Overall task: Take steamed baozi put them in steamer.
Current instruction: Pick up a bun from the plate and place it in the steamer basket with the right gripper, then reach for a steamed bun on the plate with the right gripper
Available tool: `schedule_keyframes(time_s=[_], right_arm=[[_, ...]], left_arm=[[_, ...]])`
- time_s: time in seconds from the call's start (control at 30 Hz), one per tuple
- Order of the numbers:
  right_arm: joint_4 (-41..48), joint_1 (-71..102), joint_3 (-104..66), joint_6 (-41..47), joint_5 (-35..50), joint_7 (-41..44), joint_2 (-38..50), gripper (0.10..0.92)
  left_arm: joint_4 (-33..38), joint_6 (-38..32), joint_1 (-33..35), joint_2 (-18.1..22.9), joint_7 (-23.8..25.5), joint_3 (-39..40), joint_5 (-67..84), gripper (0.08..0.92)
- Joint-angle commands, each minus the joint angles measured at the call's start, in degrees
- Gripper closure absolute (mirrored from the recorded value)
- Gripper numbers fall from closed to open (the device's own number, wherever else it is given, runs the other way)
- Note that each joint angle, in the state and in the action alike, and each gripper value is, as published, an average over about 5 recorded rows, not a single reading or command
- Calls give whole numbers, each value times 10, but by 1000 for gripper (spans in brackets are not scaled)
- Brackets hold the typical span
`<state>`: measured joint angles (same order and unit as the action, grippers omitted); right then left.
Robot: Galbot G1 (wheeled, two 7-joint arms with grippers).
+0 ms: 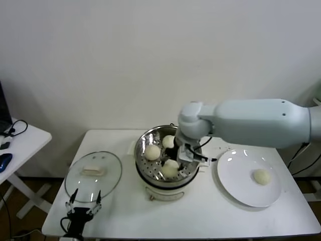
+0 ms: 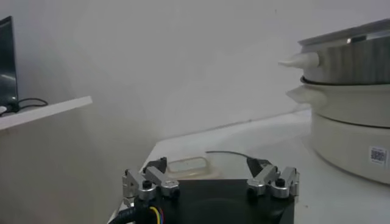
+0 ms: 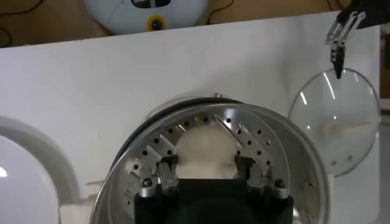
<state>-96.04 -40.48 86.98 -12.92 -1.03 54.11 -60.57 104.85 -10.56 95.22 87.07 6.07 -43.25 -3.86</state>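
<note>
Right gripper (image 1: pixel 186 150) down inside the steamer (image 1: pixel 142 145), jaws spread apart with a baozi (image 3: pixel 205 150) sitting between the fingers (image 3: pixel 166 173) on the perforated tray; fingertips against its sides, but not clear whether just released or about to be. Three baozi in the steamer in the head view: one at the robot's left (image 1: pixel 152 151), one at the back (image 1: pixel 169 141), one at the front (image 1: pixel 170 167) beside the gripper. Fourth baozi (image 1: pixel 261 176) alone on the plate (image 1: pixel 235 173), to the steamer's right and well apart from it, on the right arm's own side. Round bun, so no long axis to line up with. Next move likely: lift clear of the rim, swing right, descend over the plate. Left gripper (image 1: pixel 84 204) parked at the table's front-left edge near the glass lid (image 1: pixel 93 176), fingers open, far from the last bun.
</note>
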Motion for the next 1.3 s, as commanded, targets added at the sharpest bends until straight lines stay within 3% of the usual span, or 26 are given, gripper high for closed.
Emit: schedule_keyframes(time_s=[0.03,0.23,0.37,0.47,0.7,0.9,1.07,1.3], right_arm=[[24,51,-2,0,-33,-8,-18,368],[30,51,-12,-6,-59,-23,-22,346],[26,15,-17,-11,-19,-18,-9,256],[26,-33,-16,-14,43,-3,7,212],[35,-213,80,-4,250,91,60,203],[42,-306,211,85,351,119,146,203],[48,-298,288,136,329,99,247,203],[109,-157,217,156,194,78,355,203]], left_arm=[[-1,0,0,1,0,-1,0,177],[1,0,0,1,0,-1,1,177],[2,0,1,1,0,-3,1,177],[2,-1,1,1,0,-3,1,177],[5,0,3,0,0,0,0,177],[7,0,3,-3,0,1,3,177],[16,1,4,-2,0,5,5,177],[12,0,4,-2,0,8,3,177]])
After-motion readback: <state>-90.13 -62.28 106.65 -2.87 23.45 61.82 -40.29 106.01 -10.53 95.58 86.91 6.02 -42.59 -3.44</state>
